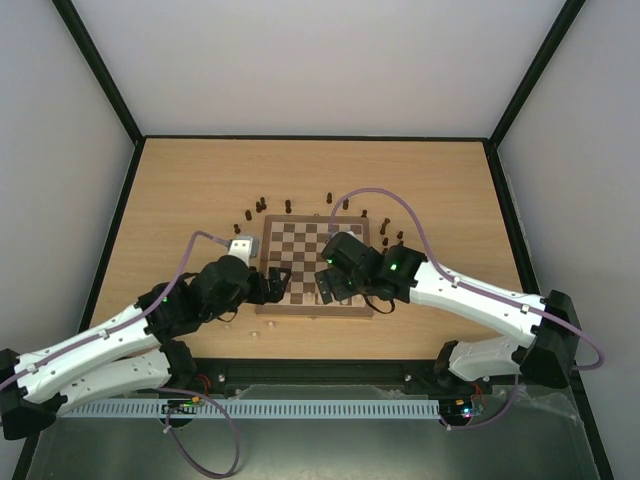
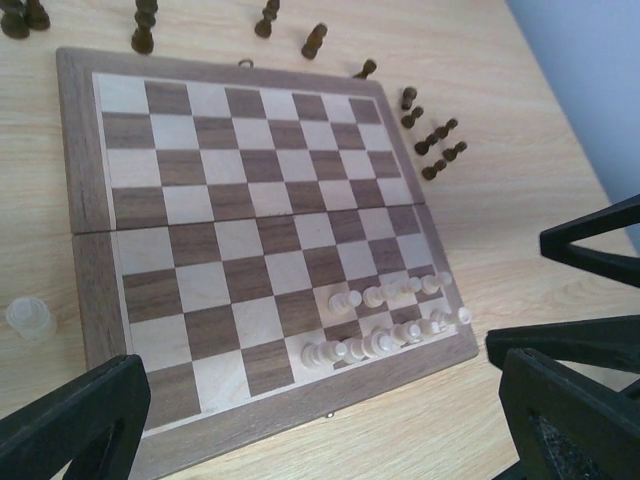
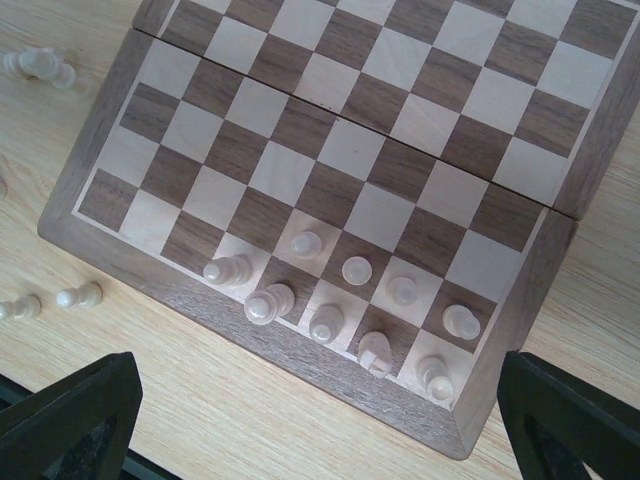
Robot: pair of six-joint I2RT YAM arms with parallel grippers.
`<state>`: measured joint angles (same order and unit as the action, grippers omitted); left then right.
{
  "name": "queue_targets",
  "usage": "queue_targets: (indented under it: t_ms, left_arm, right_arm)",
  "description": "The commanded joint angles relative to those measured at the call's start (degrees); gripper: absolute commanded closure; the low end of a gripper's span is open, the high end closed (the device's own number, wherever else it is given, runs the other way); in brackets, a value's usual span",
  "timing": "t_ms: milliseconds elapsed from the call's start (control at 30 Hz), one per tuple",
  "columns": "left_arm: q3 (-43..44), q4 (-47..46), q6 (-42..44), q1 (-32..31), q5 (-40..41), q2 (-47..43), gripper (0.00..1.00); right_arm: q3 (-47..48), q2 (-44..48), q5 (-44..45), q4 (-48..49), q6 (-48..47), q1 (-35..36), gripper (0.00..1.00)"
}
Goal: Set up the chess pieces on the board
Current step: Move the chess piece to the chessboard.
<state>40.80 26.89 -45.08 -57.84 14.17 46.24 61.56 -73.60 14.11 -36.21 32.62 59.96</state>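
The board (image 1: 300, 240) lies mid-table; it also shows in the left wrist view (image 2: 90, 150) and the right wrist view (image 3: 560, 170). Several cream pieces (image 3: 340, 300) stand in two rows at its near right corner, also seen in the left wrist view (image 2: 385, 320). Dark pieces (image 1: 288, 206) stand on the table beyond the far edge and to the right (image 2: 436, 140). My left gripper (image 1: 275, 283) is open and empty over the near left edge (image 2: 320, 405). My right gripper (image 1: 330, 285) is open and empty above the near edge (image 3: 318, 405).
Loose cream pieces lie on the table left of the board (image 3: 75, 296), (image 3: 40, 65), and one pale piece (image 2: 28, 318) lies beside the board's left border. The right gripper's black fingers (image 2: 590, 245) show at the right of the left wrist view.
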Motion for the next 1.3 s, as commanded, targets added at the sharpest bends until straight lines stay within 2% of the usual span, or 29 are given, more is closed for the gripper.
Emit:
queue_targets:
  t_ms: [0,433,700,1000,1167,1267]
  left_arm:
    - [-0.7,-0.1,0.6,-0.2,2.9,-3.2,0.01]
    - [0.5,1.9,0.7,-0.1,6.9,-7.3,0.01]
    - [1.0,3.7,0.3,0.0,7.2,-8.2,0.01]
    - [-0.8,2.5,0.9,-0.1,6.0,-8.4,0.01]
    - [0.4,1.3,2.8,0.0,6.3,-6.6,0.01]
    - [1.2,0.7,3.8,0.1,6.0,-5.3,0.01]
  right_arm:
    - [1.4,-0.4,2.0,-2.9,1.2,-0.2,0.01]
    - [1.2,0.7,6.6,-2.7,1.9,-0.5,0.01]
    - [1.3,1.1,6.2,-2.4,2.8,-1.5,0.01]
    - [-1.0,3.8,5.9,-1.3,8.5,-1.5,0.01]
    - [-1.0,3.9,5.7,-0.6,6.9,-1.6,0.01]
    - [0.4,3.0,9.3,-1.5,7.0,-2.5,0.01]
